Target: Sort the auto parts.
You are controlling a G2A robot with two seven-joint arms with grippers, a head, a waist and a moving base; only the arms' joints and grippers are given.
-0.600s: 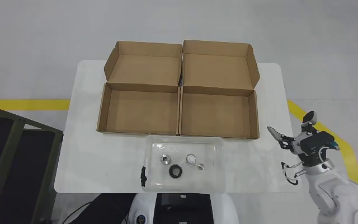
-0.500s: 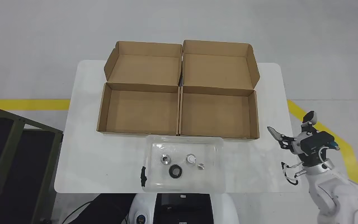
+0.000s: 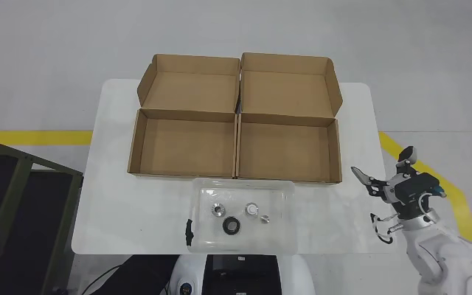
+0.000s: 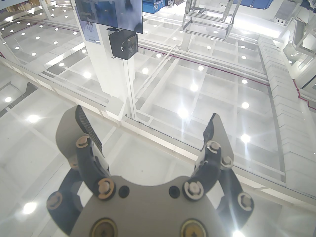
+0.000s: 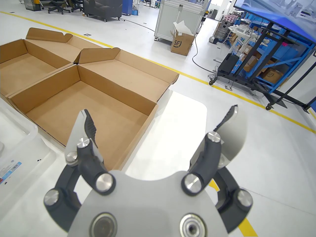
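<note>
A clear plastic tray (image 3: 203, 192) at the table's front edge holds a silver round part (image 3: 216, 209), a black ring (image 3: 233, 225) and a silver cap-like part (image 3: 252, 210) with a small piece beside it. Behind the tray stand two open cardboard boxes, the left box (image 3: 183, 147) and the right box (image 3: 287, 151), both empty. My right gripper (image 3: 383, 166) hovers open at the table's right edge, beside the right box (image 5: 86, 104), with nothing between its fingers. My left gripper (image 4: 146, 111) points up at the ceiling, open and empty.
The white table (image 3: 118, 184) has bare strips left and right of the boxes. The box lids (image 3: 195, 85) lie folded back toward the far edge. A black clip (image 3: 189, 231) sits at the tray's left front corner. Yellow floor tape (image 3: 44, 137) runs past the table.
</note>
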